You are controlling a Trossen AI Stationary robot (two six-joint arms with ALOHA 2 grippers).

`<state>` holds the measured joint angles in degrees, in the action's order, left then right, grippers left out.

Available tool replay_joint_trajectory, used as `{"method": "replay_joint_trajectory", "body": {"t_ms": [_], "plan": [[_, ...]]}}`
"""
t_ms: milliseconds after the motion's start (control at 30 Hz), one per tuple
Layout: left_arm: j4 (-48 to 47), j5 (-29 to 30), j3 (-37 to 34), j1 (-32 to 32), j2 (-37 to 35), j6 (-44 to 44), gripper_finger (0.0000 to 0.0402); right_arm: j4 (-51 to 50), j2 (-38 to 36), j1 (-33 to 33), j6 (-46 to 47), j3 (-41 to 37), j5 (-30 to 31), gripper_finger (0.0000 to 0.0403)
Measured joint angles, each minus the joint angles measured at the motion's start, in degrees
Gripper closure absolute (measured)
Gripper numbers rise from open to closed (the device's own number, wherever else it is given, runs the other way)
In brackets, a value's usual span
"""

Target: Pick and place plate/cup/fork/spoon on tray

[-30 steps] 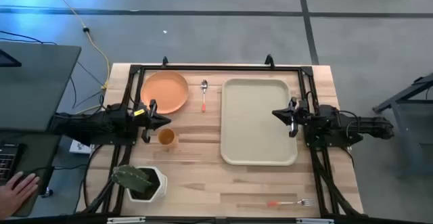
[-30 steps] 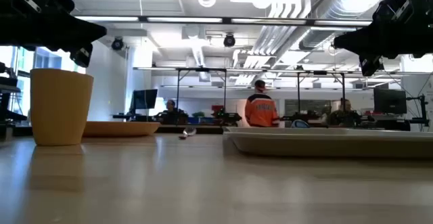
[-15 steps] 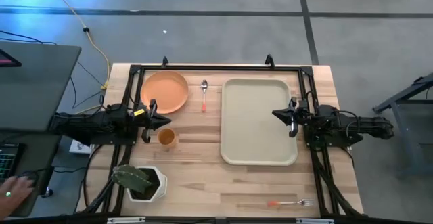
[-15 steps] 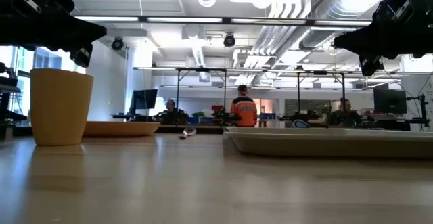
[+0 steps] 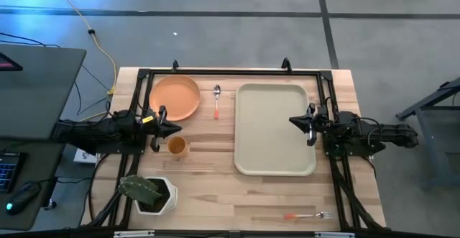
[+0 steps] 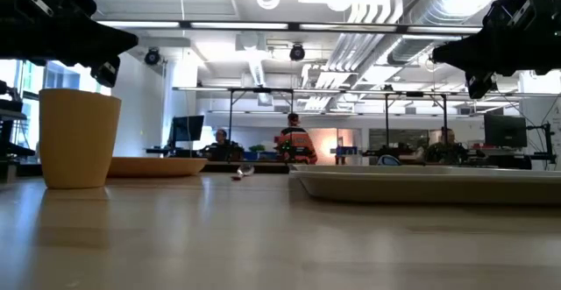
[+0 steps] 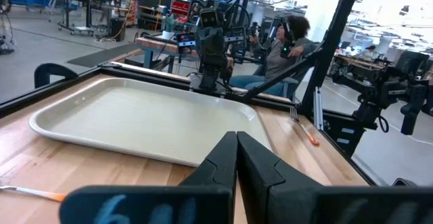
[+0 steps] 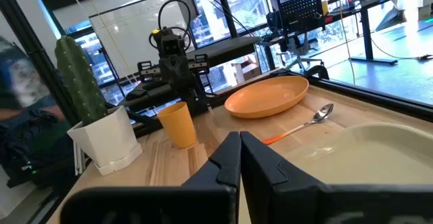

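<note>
The orange plate (image 5: 175, 98) lies flat at the table's far left. The spoon (image 5: 216, 100) lies between it and the cream tray (image 5: 274, 129). The orange-yellow cup (image 5: 177, 147) stands upright just on the near side of my left gripper (image 5: 159, 129), which is shut and empty above the table. My right gripper (image 5: 307, 126) is shut and empty over the tray's right rim. The fork (image 5: 307, 215) lies near the near right edge. In the right wrist view the plate (image 8: 267, 95), spoon (image 8: 301, 124) and cup (image 8: 179, 124) show beyond my shut fingers (image 8: 238, 156).
A white square pot with a green cactus (image 5: 149, 193) stands at the near left corner. A black frame (image 5: 230, 72) runs round the table's edges. A desk with a laptop (image 5: 36, 87) stands left of the table. People show far off in the room (image 6: 295, 143).
Neither arm nor any task object has moved. A hand at the desk to the left has gone out of the high view, and a person in orange has walked leftward in the room behind.
</note>
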<state>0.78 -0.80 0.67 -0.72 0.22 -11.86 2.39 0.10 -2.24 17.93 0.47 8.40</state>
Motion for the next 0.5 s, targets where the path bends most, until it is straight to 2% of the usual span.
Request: {"method": "replay_joint_trajectory", "body": {"t_ms": [500], "plan": [[0.0,-0.01,-0.01,-0.01,-0.02,0.0,0.0402,-0.01,0.0,0.0,0.0,0.0,0.0,0.0403]]}}
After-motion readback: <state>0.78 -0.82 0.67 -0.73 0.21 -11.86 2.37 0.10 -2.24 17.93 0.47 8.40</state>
